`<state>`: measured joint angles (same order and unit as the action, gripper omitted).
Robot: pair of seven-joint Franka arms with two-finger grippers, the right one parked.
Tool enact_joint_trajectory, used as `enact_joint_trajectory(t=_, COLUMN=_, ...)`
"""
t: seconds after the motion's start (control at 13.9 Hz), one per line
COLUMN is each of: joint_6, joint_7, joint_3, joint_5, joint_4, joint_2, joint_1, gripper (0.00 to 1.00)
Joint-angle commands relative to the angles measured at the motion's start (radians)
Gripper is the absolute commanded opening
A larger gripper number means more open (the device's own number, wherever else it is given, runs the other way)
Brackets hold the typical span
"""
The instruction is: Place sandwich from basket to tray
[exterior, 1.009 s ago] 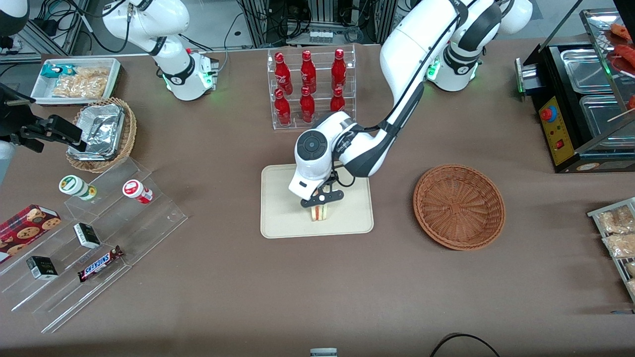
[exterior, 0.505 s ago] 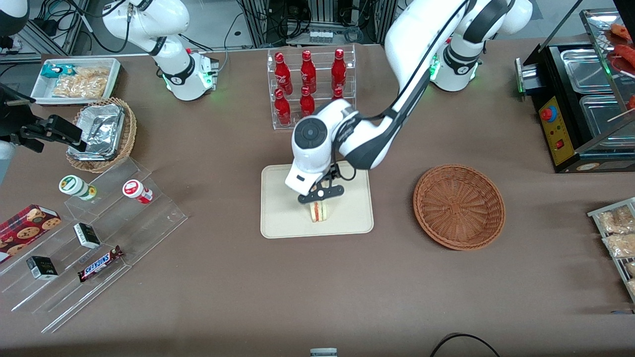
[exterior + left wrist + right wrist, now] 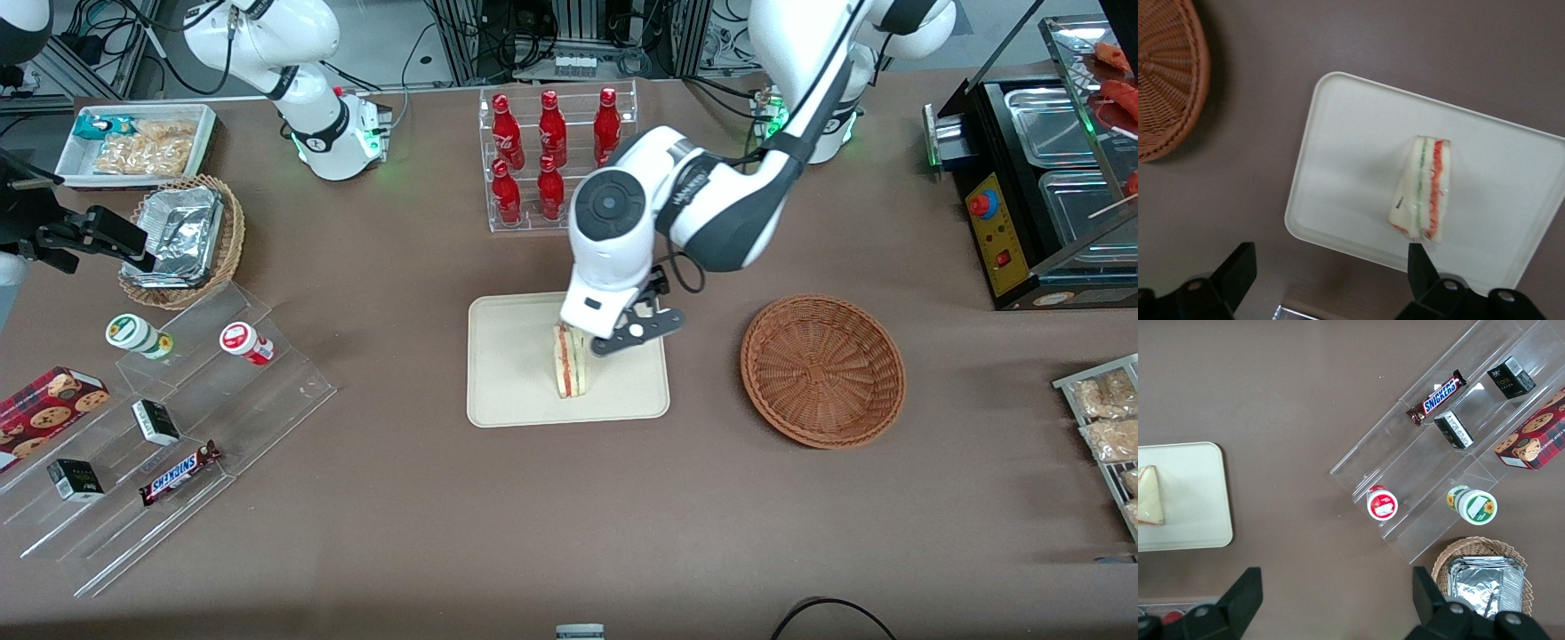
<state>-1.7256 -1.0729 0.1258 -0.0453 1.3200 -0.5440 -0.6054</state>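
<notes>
While the sandwich (image 3: 569,363) lies on the tray (image 3: 511,391), the tool (image 3: 622,333) hovers above, spread wide, empty.

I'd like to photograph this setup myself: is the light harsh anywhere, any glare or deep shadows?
Front view: soft, even light; the foil containers glint, and the sandwich stands sharp on the tray.
Left wrist view: the tray looks washed out, the basket casts a soft shadow, and the open tool above the table is dark.
</notes>
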Motion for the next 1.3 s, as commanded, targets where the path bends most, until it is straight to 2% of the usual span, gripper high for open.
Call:
enact_joint_trajectory(t=0.0, joint_6=0.082, joint_7=-0.041, joint_3=0.005, joint_5=0.001, joint_4=0.028, joint_2=0.032, joint_1=0.048, gripper=1.00)
enact_joint_trajectory(t=0.22, joint_6=0.149, joint_7=0.034, joint_3=0.006, joint_5=0.002, joint_4=0.045, joint_2=0.061, joint_1=0.137, gripper=1.00)
enact_joint_trajectory(t=0.72, joint_6=0.155, joint_7=0.348, joint_3=0.006, joint_5=0.002, joint_4=0.310, joint_2=0.295, joint_1=0.321, gripper=1.00)
enact_joint_trajectory(t=1.01, joint_6=0.175, joint_7=0.633, joint_3=0.009, joint_5=0.005, joint_4=0.480, joint_2=0.484, joint_1=0.471, gripper=1.00)
enact_joint_trajectory(t=1.23, joint_6=0.315, joint_7=0.871, joint_3=0.006, joint_5=0.019, joint_4=0.438, joint_2=0.535, joint_1=0.554, gripper=1.00)
